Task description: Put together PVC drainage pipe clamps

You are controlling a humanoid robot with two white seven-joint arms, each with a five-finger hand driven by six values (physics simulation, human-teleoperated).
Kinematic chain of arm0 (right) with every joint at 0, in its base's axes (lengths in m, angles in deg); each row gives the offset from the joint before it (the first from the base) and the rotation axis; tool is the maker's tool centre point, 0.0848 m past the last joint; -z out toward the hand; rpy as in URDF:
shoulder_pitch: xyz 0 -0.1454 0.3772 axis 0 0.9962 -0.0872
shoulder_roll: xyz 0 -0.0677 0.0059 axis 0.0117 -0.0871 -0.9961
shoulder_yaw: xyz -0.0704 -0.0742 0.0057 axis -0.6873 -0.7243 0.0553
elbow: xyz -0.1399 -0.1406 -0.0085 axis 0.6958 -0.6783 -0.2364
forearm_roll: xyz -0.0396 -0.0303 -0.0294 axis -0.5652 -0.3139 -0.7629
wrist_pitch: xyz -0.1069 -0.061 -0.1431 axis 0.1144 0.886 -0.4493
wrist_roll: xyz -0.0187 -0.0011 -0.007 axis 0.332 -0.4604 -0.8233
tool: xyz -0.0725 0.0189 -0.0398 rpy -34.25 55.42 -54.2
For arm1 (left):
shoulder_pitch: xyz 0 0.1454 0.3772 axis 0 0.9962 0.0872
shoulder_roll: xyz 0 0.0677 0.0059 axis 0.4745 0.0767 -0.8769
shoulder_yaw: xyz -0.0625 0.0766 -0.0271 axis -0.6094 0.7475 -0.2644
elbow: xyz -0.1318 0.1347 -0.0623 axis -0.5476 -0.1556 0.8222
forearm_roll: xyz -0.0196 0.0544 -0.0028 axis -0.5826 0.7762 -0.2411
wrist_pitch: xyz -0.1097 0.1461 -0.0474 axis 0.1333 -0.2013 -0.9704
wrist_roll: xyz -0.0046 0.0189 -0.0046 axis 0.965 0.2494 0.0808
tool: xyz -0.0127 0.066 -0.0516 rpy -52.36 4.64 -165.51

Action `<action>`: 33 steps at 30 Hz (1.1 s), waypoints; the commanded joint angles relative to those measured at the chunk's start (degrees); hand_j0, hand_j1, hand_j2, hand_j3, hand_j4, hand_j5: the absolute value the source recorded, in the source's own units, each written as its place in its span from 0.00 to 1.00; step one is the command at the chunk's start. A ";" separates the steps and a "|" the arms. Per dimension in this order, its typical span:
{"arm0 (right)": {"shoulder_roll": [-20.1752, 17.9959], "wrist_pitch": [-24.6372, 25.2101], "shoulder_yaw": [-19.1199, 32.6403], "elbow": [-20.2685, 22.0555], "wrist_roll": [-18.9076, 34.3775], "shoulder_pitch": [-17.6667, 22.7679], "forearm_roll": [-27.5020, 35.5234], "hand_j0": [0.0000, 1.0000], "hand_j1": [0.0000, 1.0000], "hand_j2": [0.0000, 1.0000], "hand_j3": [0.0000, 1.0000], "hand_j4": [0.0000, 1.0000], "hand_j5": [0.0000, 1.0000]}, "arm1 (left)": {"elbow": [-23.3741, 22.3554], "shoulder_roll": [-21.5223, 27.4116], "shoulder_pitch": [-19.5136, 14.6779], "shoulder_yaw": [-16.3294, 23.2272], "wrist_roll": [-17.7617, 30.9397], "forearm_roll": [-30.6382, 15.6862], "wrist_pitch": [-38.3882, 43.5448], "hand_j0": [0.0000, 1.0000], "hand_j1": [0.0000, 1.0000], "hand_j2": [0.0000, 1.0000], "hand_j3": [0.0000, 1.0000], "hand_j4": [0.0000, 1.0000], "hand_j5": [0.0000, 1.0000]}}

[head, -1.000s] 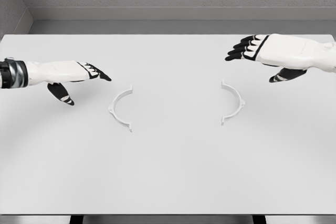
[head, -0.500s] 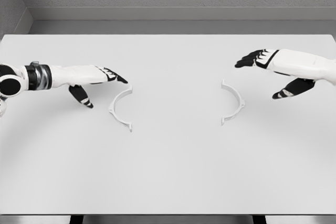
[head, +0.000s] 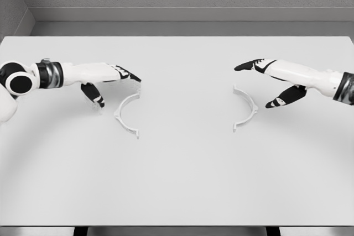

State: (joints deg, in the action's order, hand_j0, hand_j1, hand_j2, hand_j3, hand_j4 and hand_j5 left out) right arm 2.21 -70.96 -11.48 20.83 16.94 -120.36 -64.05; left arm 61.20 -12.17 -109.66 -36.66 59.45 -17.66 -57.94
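We see two white clamp halves on the white table (head: 177,192), left half (head: 126,115) and right half (head: 245,109), well apart, no markings legible. Beyond them, left hand (head: 108,78) and right hand (head: 276,78), fingers spread, holding nothing.

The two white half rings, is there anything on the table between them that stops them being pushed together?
No. Only bare table shows between the left clamp half and the right clamp half.
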 commanded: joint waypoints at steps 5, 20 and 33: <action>1.57 0.16 -0.17 -2.27 -0.02 0.09 0.25 1.00 1.00 1.00 1.00 1.00 1.00 | 0.74 0.00 0.79 0.16 0.00 -2.24 0.10 1.00 1.00 1.00 1.00 1.00 1.00; 5.79 0.16 -0.52 -10.18 -0.02 -1.76 -4.41 1.00 1.00 1.00 1.00 1.00 1.00 | 3.29 0.35 1.58 1.30 0.00 -2.24 0.10 1.00 1.00 1.00 1.00 1.00 1.00; 6.84 0.16 -0.87 -10.44 -0.02 -1.85 -4.41 1.00 1.00 1.00 1.00 1.00 1.00 | 3.21 -1.32 2.20 1.39 0.00 -2.07 0.10 1.00 1.00 1.00 1.00 1.00 1.00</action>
State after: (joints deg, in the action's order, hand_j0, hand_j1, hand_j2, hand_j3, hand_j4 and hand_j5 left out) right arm 8.95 -70.95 -12.26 10.37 16.94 -122.20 -68.92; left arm 64.39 -12.97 -107.46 -35.22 59.47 -19.32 -57.98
